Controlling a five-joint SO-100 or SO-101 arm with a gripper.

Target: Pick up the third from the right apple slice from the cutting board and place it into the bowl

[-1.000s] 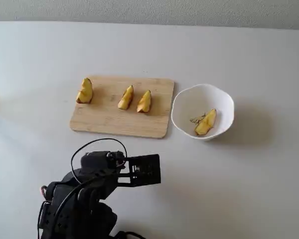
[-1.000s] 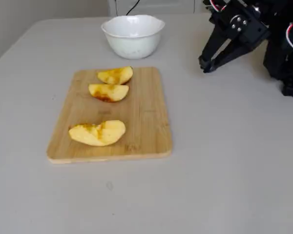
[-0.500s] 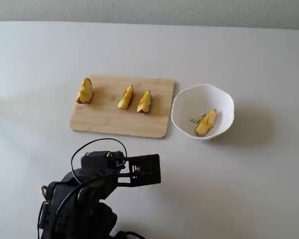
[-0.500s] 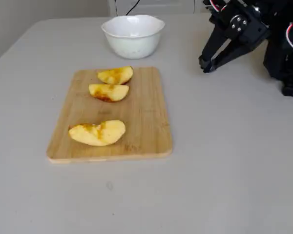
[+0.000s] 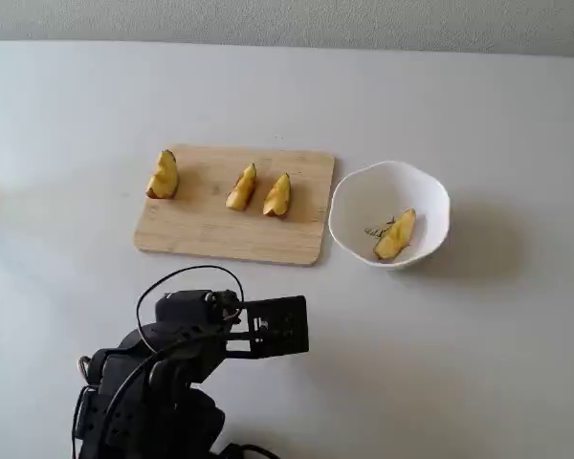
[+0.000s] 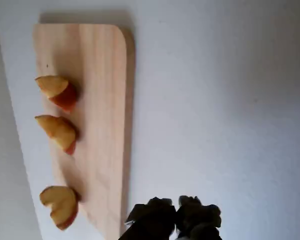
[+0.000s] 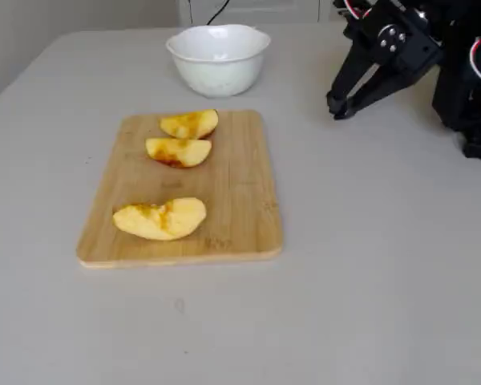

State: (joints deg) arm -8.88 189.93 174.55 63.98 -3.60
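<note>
I see a pale grey surface (image 5: 478, 363), one plump wedge (image 5: 241, 186), a second wedge (image 5: 277, 194) just beside it, a chunkier wedge (image 5: 163, 174) well apart leftward in a fixed view.

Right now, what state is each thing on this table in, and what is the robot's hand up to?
Board: flat on the table, three apple slices on it.
Bowl: upright beside the board, one slice inside.
Left slice: apart from the other two.
Hand: shut, empty, off the board.
</note>
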